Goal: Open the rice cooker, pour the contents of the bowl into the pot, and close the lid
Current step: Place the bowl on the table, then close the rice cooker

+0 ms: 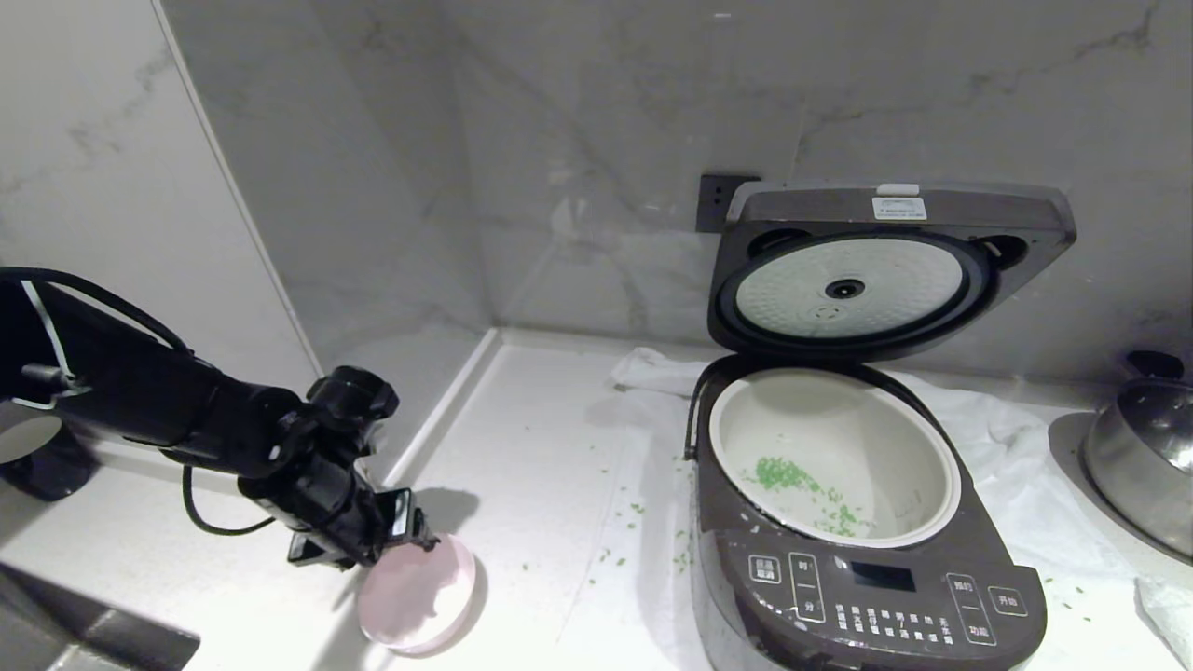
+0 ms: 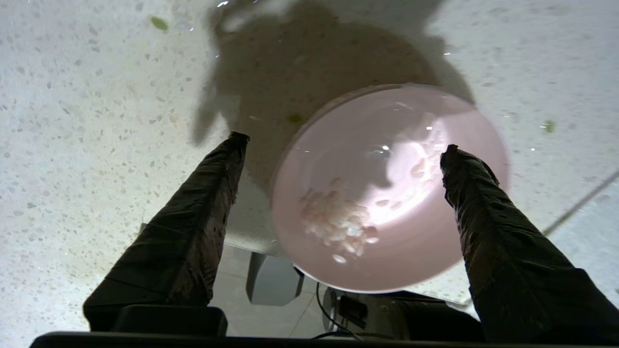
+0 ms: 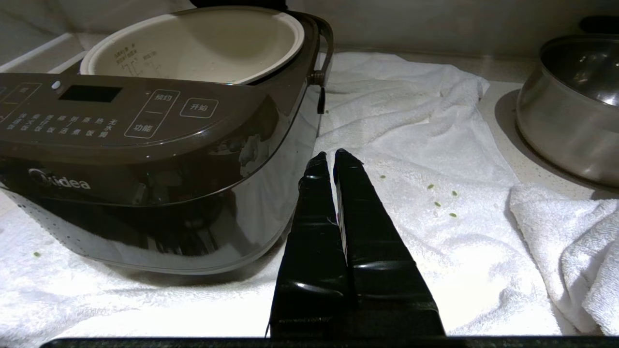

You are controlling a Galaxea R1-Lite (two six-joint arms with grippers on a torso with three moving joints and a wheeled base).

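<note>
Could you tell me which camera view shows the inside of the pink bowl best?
The left wrist view: the bowl fills it from above, pale grains visible inside. The head view shows the bowl small, partly behind the left gripper. The right wrist view misses it.

Rice cooker (image 1: 867, 596): lower front cut off by the bottom edge of the head view; panel labels too small to read there. In the right wrist view its left end runs out of the picture.

Bowl (image 1: 419, 596): part of far rim hidden behind the left gripper (image 1: 396, 540) in the head view.

Steel pan (image 1: 1142, 457): cut by the right edge.

White towel (image 1: 1025, 485): partly hidden under the cooker.

Wall socket (image 1: 716, 200): half hidden behind the raised lid (image 1: 895, 266).
</note>
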